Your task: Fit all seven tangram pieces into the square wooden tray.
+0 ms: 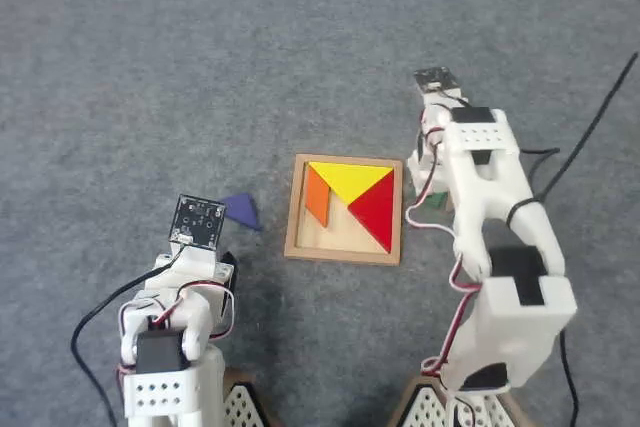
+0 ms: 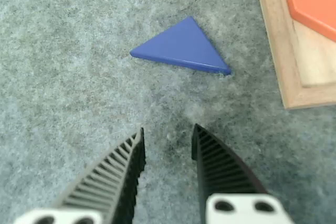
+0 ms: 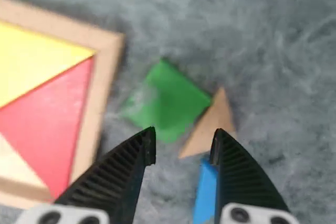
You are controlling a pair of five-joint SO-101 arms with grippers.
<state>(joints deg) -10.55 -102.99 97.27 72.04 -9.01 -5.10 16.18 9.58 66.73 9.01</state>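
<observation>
The square wooden tray lies mid-table and holds a yellow triangle, a red triangle and an orange piece. A blue triangle lies flat on the carpet left of the tray. My left gripper hovers open just short of the blue triangle, holding nothing. On the tray's right side, my right gripper stands open above a green square, a tan triangle and a blue piece, which lie close together beside the tray's rim.
Grey carpet covers the table. The left arm rises from the front left and the right arm from the front right, with cables trailing off both. The tray's corner is close to the blue triangle.
</observation>
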